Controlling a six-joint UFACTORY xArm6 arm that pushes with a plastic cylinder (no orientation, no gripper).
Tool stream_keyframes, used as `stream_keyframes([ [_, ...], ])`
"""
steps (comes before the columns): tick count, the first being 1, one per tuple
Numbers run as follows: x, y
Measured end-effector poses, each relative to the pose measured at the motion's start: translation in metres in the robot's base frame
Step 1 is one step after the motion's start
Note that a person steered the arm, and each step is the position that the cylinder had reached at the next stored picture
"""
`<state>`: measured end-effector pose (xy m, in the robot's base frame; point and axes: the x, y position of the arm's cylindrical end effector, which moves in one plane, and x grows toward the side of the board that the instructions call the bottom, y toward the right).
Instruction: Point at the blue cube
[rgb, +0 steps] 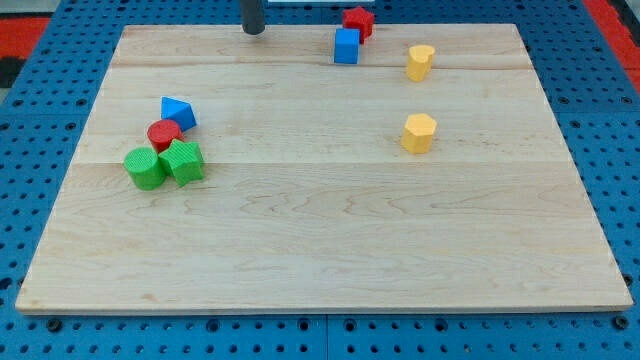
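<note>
Camera view, the only one you have: the wooden counter (320, 240) fills most of it, lying on a blue pegboard (40, 110). My tip (254, 31) comes down at the view's top, left of centre, and sits near the counter's far edge. This tool is a plain dark rod with no jaws, so there is nothing on it to stand apart or together, and it holds nothing. You find the blue cube (346, 46) to the view's right of my tip, apart from it, also close to the top edge. A red block (358, 21) sits just behind the blue cube, at its upper right; its shape is hard to make out. Further right are two yellow blocks, one (420, 61) near the top and another (419, 132) below it toward the middle. At the view's left you see a tight cluster: a blue triangular block (178, 112), a red cylinder (163, 134) below it, a green cylinder (146, 168), and a green block (184, 161) beside that.
</note>
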<state>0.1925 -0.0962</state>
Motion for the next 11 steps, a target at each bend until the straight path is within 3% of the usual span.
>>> stream_keyframes([
  [2,0.001,0.052],
  [7,0.001,0.051],
  [8,0.000,0.058],
  [9,0.001,0.100],
  [11,0.011,0.093],
])
